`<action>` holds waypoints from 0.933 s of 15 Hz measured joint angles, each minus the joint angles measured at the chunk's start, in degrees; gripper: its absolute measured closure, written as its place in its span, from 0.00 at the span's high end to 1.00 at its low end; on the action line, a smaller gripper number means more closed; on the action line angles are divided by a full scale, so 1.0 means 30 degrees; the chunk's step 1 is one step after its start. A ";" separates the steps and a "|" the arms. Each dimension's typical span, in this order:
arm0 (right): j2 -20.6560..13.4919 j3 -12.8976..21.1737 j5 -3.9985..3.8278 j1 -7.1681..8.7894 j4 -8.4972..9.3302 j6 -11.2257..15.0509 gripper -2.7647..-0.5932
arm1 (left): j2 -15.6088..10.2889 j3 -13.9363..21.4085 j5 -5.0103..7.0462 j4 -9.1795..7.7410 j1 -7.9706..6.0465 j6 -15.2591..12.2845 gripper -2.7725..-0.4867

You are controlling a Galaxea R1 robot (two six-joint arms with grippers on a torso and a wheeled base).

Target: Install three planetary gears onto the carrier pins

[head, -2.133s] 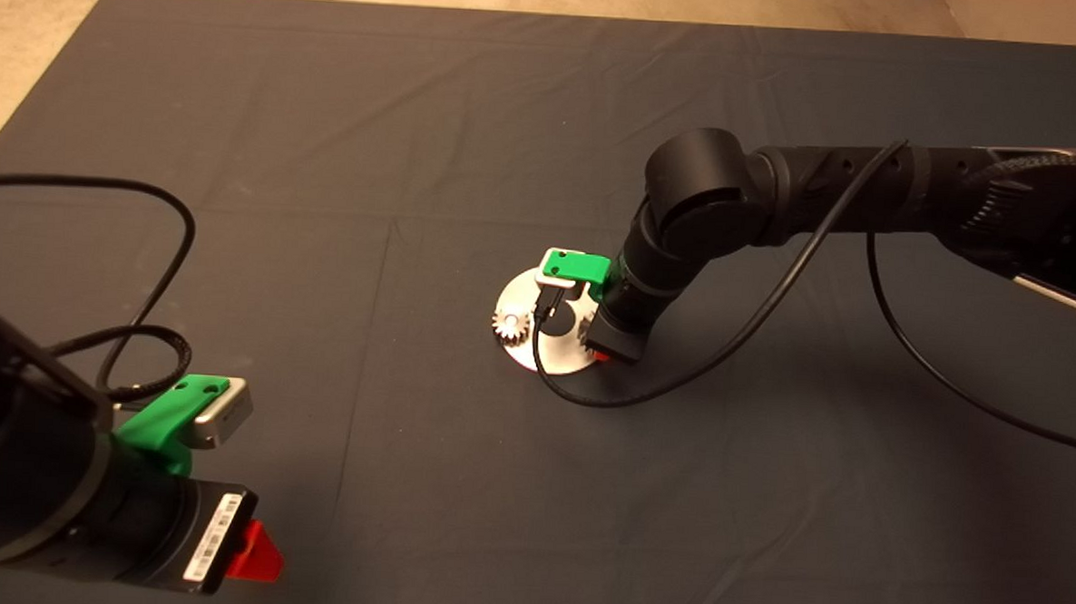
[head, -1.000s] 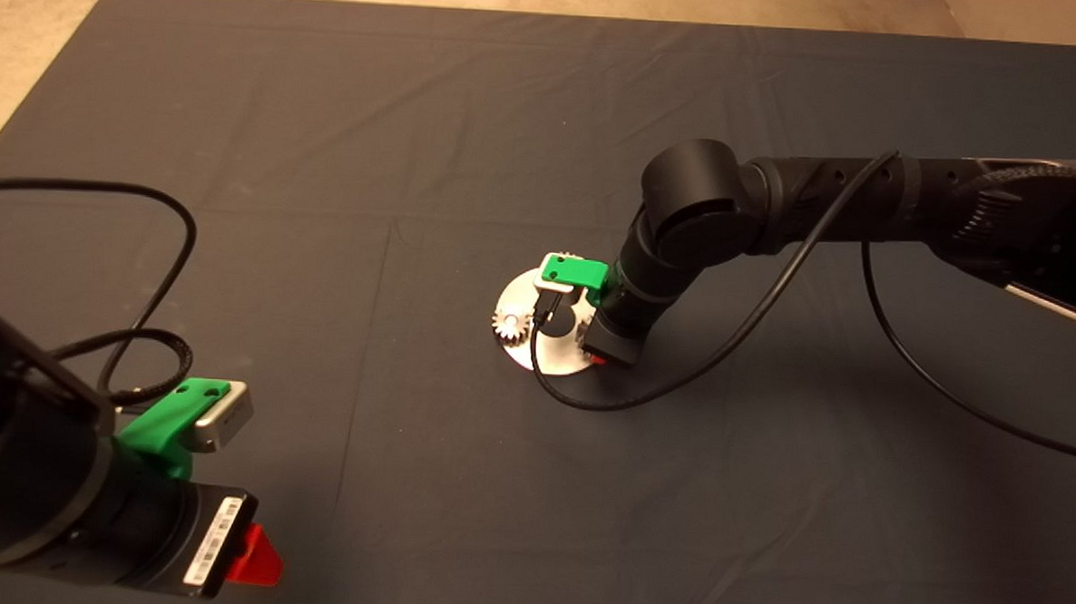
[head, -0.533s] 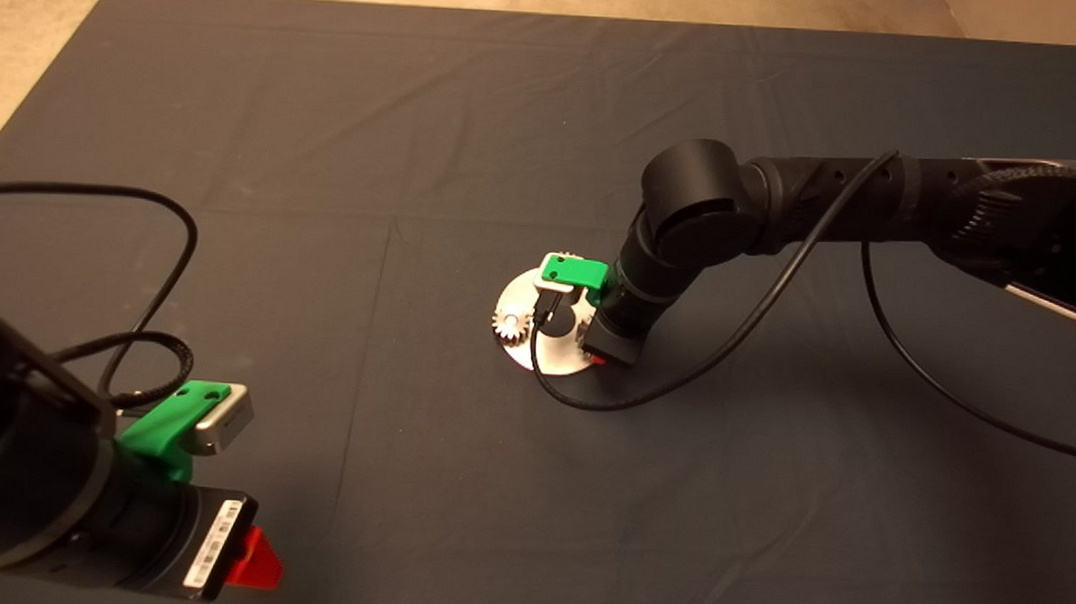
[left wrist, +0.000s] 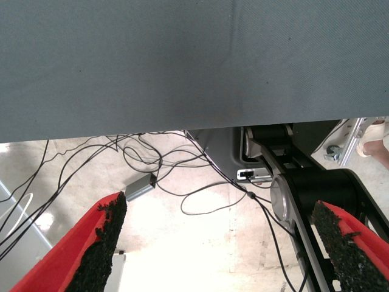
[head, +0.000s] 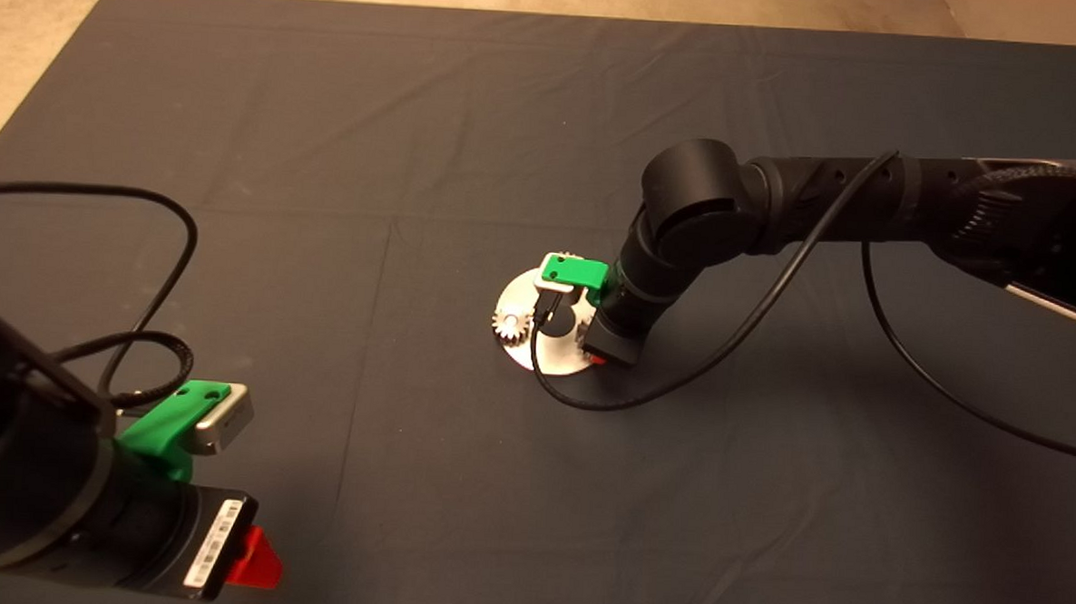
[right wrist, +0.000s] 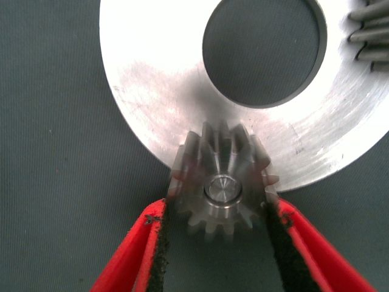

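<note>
The right gripper (right wrist: 220, 234) is releasing a small silver-grey toothed gear (right wrist: 222, 182) seated on a short steel pin (right wrist: 222, 187) at the rim of the shiny round metal disc (right wrist: 158, 73). The left gripper (left wrist: 222, 243), fingers wide, idles beyond the dark mat (head: 328, 129).

The white barcode sticker (head: 213, 537) on the left arm seems illegible.

Dim warm overhead lighting, mat (head: 417, 151) softly shadowed, glare on disc (right wrist: 158, 79), floor (left wrist: 200, 243) overexposed, gear (right wrist: 222, 182) teeth slightly blurred.
</note>
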 joint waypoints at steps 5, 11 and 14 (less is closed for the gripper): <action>-0.0008 0.0016 0.0004 -0.0006 0.0000 0.0033 0.32 | 0.0000 0.0000 0.0008 0.0000 0.0000 -0.0007 0.74; -0.0136 0.3423 -0.0179 0.1483 0.0156 0.2082 0.39 | 0.0000 0.0000 0.0008 0.0000 0.0000 0.0000 0.74; -0.0938 0.5149 -0.0191 0.4605 0.1401 0.3586 0.46 | 0.0000 0.0000 0.0016 0.0000 0.0000 0.0000 0.74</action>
